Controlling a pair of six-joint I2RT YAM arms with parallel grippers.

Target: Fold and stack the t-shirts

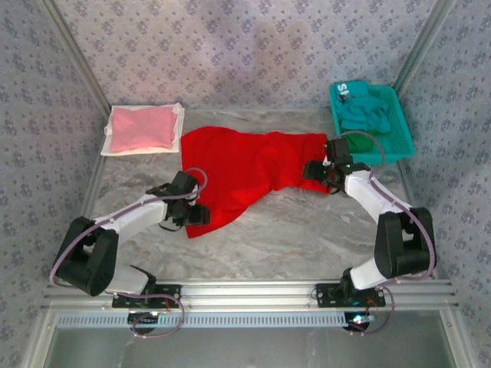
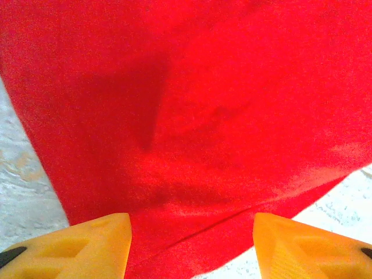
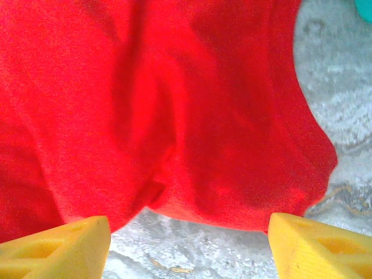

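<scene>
- The bright red cloth t-shirt (image 1: 245, 165) lies spread and rumpled across the middle of the grey marbled table (image 1: 307, 234).
- The left hand (image 2: 192, 235) sits at the shirt's near-left hem, its yellow fingers (image 2: 81, 244) spread apart and pinching nothing.
- The right hand (image 3: 189, 238) hovers at the shirt's right edge, also spread wide.
- A folded pale pink t-shirt (image 1: 140, 128) rests on a flat white sheet (image 1: 178, 111) at the back left.
- Teal t-shirts (image 1: 368, 111) and a dark green one (image 1: 359, 142) lie in the teal plastic mesh basket (image 1: 403, 142) at the back right.

So the red t-shirt (image 1: 245, 172) is sprawled, rumpled, across the middle of the table (image 1: 307, 230), with my left gripper (image 1: 192, 205) at its near-left corner and my right gripper (image 1: 318, 170) at its right end. Far left, a folded pink t-shirt (image 1: 142, 128) lies on a white sheet (image 1: 179, 115). Far right, the teal basket (image 1: 399, 134) holds a teal t-shirt (image 1: 367, 111) and a dark green t-shirt (image 1: 359, 142)
</scene>
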